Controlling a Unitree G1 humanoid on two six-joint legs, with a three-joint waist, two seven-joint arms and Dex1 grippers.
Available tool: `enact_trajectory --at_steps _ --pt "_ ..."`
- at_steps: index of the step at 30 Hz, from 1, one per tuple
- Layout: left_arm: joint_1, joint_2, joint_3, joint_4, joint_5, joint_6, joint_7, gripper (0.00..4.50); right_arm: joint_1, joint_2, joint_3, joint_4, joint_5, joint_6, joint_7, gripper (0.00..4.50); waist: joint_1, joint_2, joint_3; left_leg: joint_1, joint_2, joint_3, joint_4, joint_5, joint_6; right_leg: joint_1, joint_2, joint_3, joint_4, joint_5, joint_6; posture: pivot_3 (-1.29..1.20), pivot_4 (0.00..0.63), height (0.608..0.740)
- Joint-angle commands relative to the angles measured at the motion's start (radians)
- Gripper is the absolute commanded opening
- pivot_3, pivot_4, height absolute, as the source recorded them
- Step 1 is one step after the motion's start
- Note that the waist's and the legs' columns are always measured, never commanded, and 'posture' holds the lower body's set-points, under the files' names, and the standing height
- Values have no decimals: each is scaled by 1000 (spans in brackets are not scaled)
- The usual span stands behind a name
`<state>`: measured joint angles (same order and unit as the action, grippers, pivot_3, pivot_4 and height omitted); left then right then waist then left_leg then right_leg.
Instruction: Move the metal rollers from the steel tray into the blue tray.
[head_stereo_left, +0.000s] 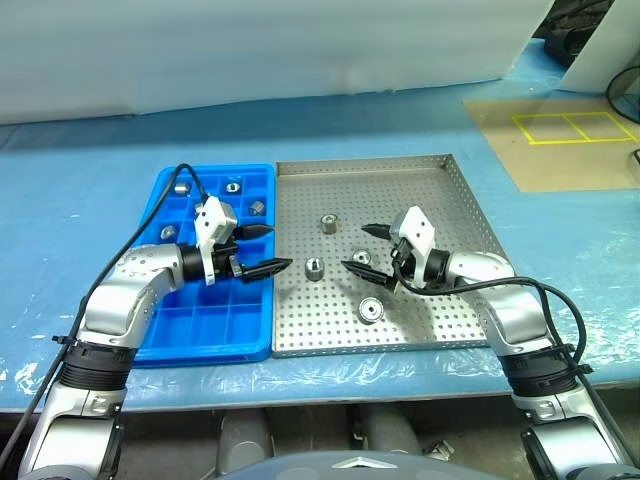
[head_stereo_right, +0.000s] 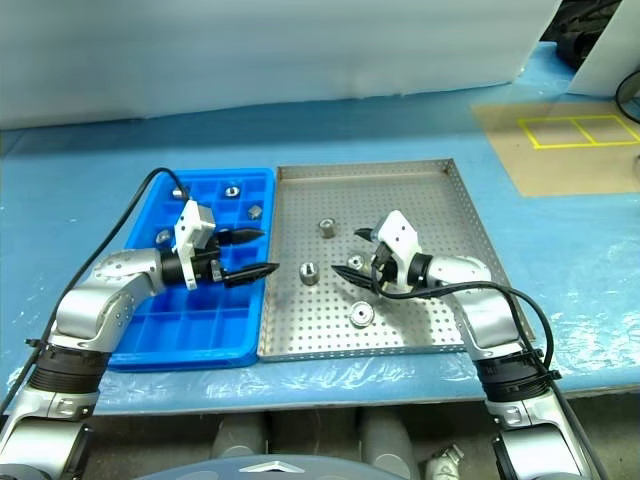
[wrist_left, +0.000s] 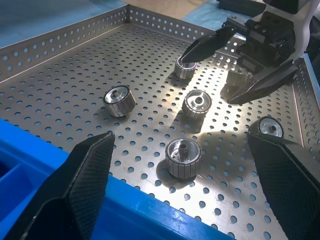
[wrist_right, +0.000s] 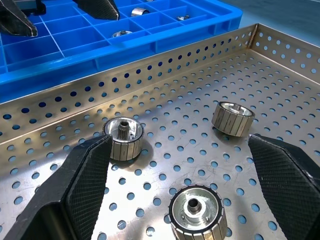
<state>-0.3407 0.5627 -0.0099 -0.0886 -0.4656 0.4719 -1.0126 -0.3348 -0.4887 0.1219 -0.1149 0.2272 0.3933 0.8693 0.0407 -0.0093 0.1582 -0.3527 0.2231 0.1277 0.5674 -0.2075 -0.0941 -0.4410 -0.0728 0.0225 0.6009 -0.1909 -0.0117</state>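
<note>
Desk (head_stereo_left: 80, 180) surface is covered in blue sheeting, and on it sit the two trays side by side, touching along one edge: the blue tray (head_stereo_left: 200, 330) on the robot's left, the steel tray (head_stereo_left: 440, 310) on its right.

Nearest on the steel tray lies one roller (head_stereo_left: 371, 310) on its flat face. Just past it hangs the right gripper (head_stereo_left: 358, 248), its fingers spread wide and holding nothing, pointing toward the robot's left; a second roller (head_stereo_left: 362, 258) sits right by its lower fingertip. A third roller (head_stereo_left: 314, 267) stands between the two grippers, and a fourth (head_stereo_left: 327, 223) stands farther back, nothing blocking either.

The left gripper (head_stereo_left: 268, 248) hovers over the blue tray's inner edge, fingers also wide and empty, pointing toward the steel tray. Black cables loop from both wrists.

In the blue tray's far compartments rest more rollers: one (head_stereo_left: 167, 233) beside the left wrist, one (head_stereo_left: 257, 208) just behind the fingers, and two (head_stereo_left: 181, 187) (head_stereo_left: 232, 185) in the back row.

Farther right on the desk lies a brown sheet (head_stereo_left: 560, 150) marked with yellow rectangles. A pale panel (head_stereo_left: 250, 45) stands behind. No readable writing shows.
</note>
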Motion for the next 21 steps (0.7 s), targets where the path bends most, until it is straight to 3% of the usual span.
enact_trajectory --at_steps 1,10,14,21 --pt "-7 12 4 -27 -7 -2 -6 4480 -6 1 -7 -33 17 -12 -1 4465 0 0 0 0 0 0 0 0 0 0 0 0 0 0 0 -36 150 740" --pt "-19 10 11 -29 -17 2 -6 4480 -3 0 -10 -28 15 -18 -1 4465 0 0 0 0 0 0 0 0 0 0 0 0 0 0 0 -44 150 740" --pt "-113 -23 30 -25 -55 22 12 4480 -6 -8 -18 -27 19 -14 3 4465 2 0 0 0 0 0 0 0 0 0 0 0 0 0 0 -43 150 740" --pt "-309 -53 -120 129 42 -64 -121 4480 -31 -42 -56 -27 40 0 11 4465 0 0 0 0 0 1 0 1 -1 1 0 1 1 0 0 -84 150 740"
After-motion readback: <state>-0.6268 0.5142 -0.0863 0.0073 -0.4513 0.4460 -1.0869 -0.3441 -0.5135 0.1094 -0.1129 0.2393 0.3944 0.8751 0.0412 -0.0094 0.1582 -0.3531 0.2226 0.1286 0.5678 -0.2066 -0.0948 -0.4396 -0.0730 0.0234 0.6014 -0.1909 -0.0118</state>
